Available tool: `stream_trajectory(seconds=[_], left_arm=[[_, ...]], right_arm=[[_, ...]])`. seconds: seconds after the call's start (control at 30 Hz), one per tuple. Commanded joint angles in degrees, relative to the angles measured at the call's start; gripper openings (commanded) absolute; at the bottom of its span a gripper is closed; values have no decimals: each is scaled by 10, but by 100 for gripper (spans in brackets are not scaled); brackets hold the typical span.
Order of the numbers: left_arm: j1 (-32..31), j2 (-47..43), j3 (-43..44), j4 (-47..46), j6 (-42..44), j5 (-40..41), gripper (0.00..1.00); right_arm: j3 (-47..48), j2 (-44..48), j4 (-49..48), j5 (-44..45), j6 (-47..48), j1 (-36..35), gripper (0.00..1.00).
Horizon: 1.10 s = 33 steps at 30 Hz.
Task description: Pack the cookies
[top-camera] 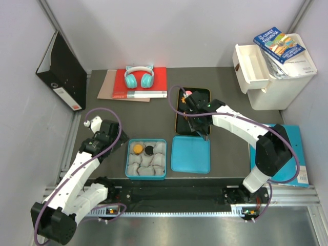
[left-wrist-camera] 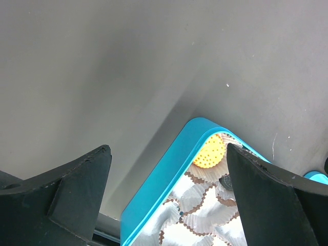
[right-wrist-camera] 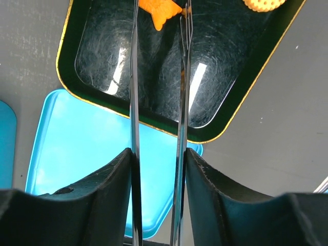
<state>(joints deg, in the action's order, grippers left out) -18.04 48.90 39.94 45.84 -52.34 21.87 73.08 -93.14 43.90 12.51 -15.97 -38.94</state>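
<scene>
top: left gripper [top-camera: 96, 124] spread wide, left of teal box [top-camera: 146, 140]; orange cookie [top-camera: 138, 149] and black cookie [top-camera: 149, 150] in the box's far paper cups [top-camera: 154, 164]; right gripper [top-camera: 193, 108] over black tray [top-camera: 202, 100], behind-right of box | left wrist: jaws wide, box corner ahead, orange cookie inside | right wrist: fingers clamp tweezers [right-wrist-camera: 183, 77]; irregular orange cookie [right-wrist-camera: 160, 11] between their tips, on tray
</scene>
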Motion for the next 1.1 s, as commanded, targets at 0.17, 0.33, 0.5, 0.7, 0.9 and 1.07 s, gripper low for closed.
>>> stream_trajectory(seconds=[0.17,0.33,0.5,0.7,0.9,1.07], left_arm=[[2,-7,-6,-22,5,-1,98],[2,-7,-6,-22,5,0,98],[2,-5,-6,-23,5,1,98],[2,-2,-6,-24,6,1,98],[2,1,-3,-22,5,3,98],[2,1,-2,-21,5,4,98]], right_arm=[[55,-17,22,30,9,-1,39],[65,-2,28,47,5,0,38],[73,19,41,45,0,-1,37],[61,65,50,41,-6,-24,36],[64,107,66,53,-9,-68,35],[73,134,85,59,-19,-99,35]])
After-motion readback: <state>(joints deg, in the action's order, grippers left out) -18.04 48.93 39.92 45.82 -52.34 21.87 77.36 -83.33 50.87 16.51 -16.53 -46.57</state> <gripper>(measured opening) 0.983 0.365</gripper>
